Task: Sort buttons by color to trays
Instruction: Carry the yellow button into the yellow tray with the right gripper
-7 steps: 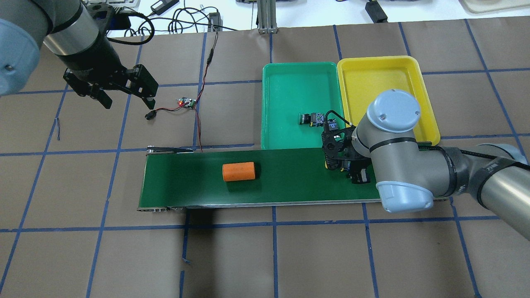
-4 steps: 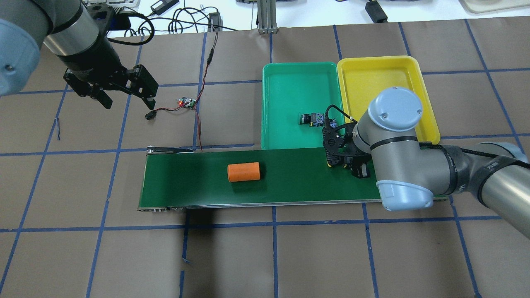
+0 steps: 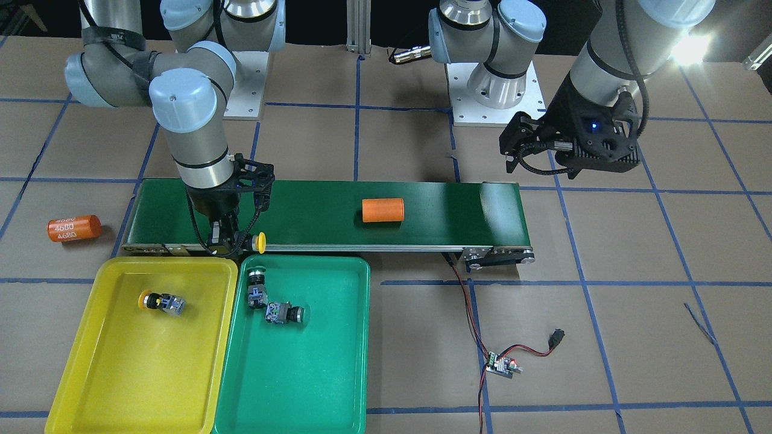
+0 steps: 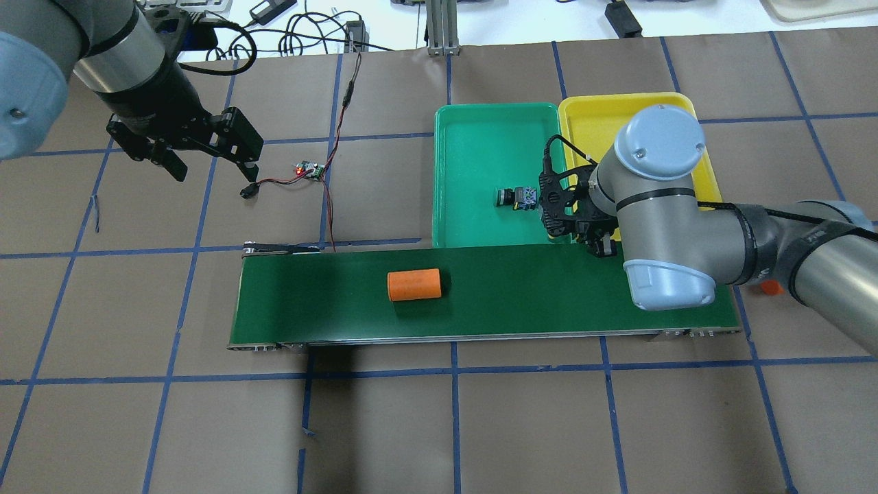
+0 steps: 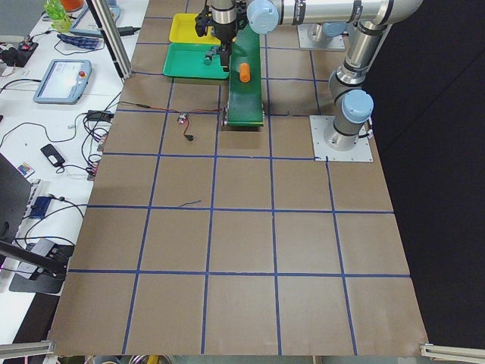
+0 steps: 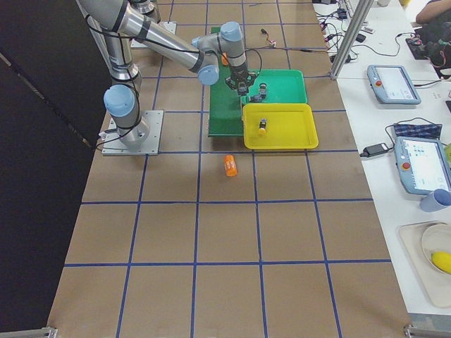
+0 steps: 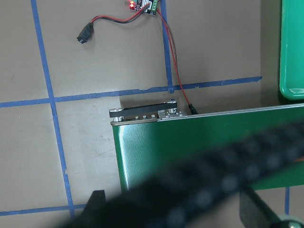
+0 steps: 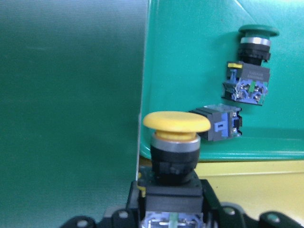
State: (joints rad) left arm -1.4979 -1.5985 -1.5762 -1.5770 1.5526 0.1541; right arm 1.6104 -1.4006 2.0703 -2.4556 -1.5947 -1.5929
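Observation:
My right gripper [image 3: 234,236] is shut on a yellow button [image 3: 260,242], held sideways over the belt's far edge where the yellow tray [image 3: 120,374] and green tray [image 3: 313,374] meet. The right wrist view shows this button [image 8: 176,137] cap-up between the fingers. Two green buttons [image 3: 257,290] [image 3: 285,313] lie in the green tray [image 4: 480,144]. One yellow button [image 3: 160,302] lies in the yellow tray [image 4: 603,116]. My left gripper [image 4: 209,170] is open and empty, high over the table's left part.
The dark-green conveyor belt [image 4: 514,295] carries an orange cylinder [image 4: 413,284]. A second orange cylinder [image 3: 73,228] lies on the table past the belt's end. A circuit board [image 4: 309,170] with red-black wires lies near the left gripper.
My right gripper has closed on the yellow button and moved a little toward the trays' edge. The orange cylinder has travelled along the belt toward the right arm. The left arm has not moved.

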